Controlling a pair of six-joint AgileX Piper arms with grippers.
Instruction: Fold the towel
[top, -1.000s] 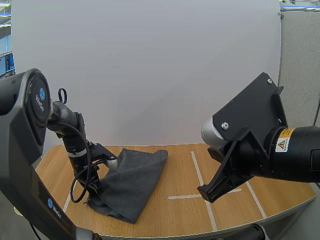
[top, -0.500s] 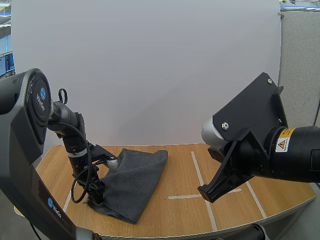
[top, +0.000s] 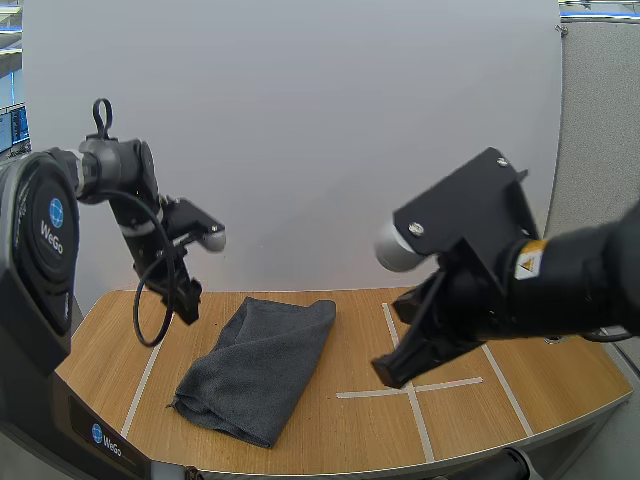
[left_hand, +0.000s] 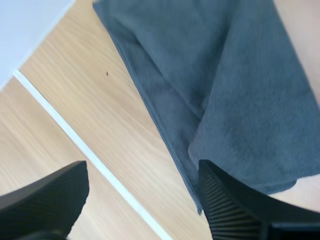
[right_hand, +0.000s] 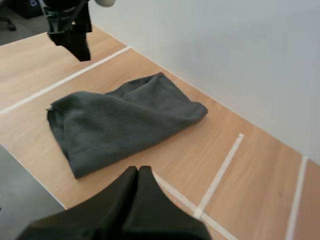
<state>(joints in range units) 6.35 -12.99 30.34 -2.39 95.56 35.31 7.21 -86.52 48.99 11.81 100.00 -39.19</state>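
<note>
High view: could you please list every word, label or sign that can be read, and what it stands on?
"WeGo": on the left arm's round joint cover.
"WeGo": on the left arm's lower housing.
Yellow warning label on the right arm: print too small to read.
Towel: no text.

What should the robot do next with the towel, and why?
Probably lower the left pincer to the near end of the towel for another fold. The towel lies on the table as a long, loose strip, and that pincer hangs open above the table beside it, holding nothing. The right pincer is shut, farther off.
</note>
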